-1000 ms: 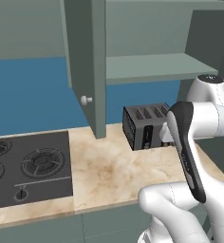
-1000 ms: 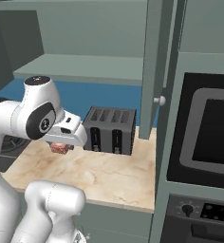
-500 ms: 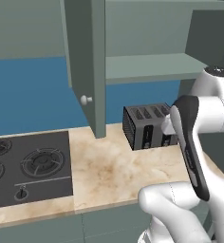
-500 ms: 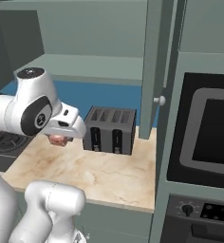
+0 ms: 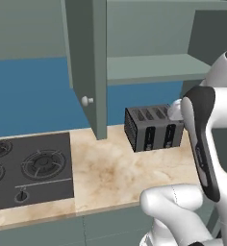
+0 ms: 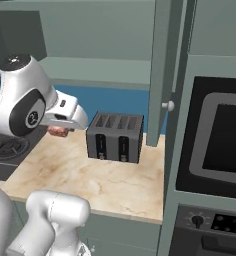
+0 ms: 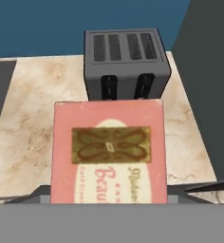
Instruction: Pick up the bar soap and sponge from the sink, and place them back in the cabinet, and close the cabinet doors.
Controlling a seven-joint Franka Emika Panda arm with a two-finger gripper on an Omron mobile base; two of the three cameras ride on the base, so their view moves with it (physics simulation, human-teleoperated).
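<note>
In the left base view the arm has swung further right and higher than a second ago, its wrist now above the toaster (image 5: 154, 128) near the worktop's (image 5: 110, 173) back right corner, just under the open cabinet's (image 5: 154, 67) shelf; I judge the carry to the shelf is nearly done. In the right base view the gripper (image 6: 60, 131) has risen and shifted slightly left, the bar soap (image 6: 59, 131) a pinkish sliver beneath it, closed in its grip, above the worktop's back left part. In the hand view the soap fills the middle: a salmon-pink block with a paler oval face, a gold-brown ornamented label and dark script, clamped between the fingers.
</note>
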